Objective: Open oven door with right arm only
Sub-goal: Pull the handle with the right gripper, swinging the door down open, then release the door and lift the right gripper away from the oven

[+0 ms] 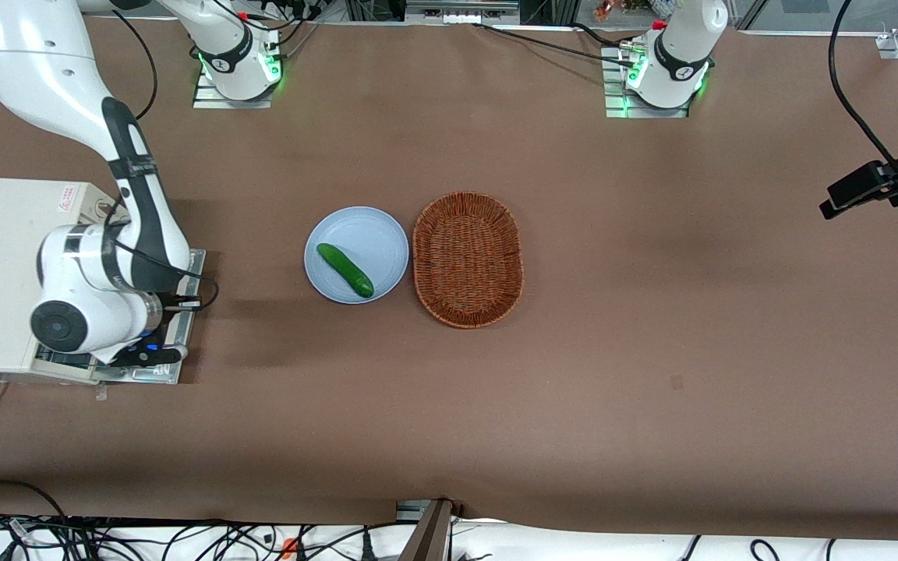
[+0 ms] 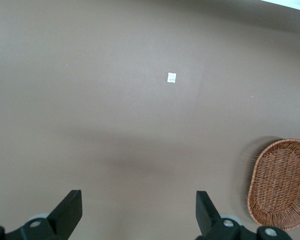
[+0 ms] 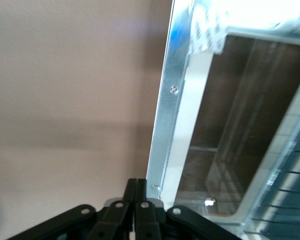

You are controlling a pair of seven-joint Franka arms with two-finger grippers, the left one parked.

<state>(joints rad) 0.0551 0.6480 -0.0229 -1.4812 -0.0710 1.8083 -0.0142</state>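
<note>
Front view, oven: a cream-white toaster oven (image 1: 5,257) is seen at the working arm's end of the brown desk (image 1: 574,374).
Front view, oven door: the silver-framed oven door (image 1: 184,319) is seen lying folded down in front of the oven, mostly covered by the arm.
Front view, right arm: the white right arm (image 1: 98,257) is bent down over the oven's front edge.
Front view, hand: the black hand (image 1: 145,354) is placed low at the door's edge nearer the camera; whether anything is held there is hidden.
Front view, other things: a light blue plate (image 1: 375,234) carrying a green cucumber (image 1: 344,269) is seen near the middle of the desk, with a wicker basket (image 1: 467,259) just beside it.
Left wrist view: bare desk and part of the basket are shown.
Right wrist view, hand: the two fingers (image 3: 129,200) are seen pressed together, fully closed, with nothing between them.
Right wrist view, contact: the closed fingertips are set just beside the door's metal frame; contact cannot be told.
Right wrist view, door: dark glass and wire racks are seen past the frame.
</note>
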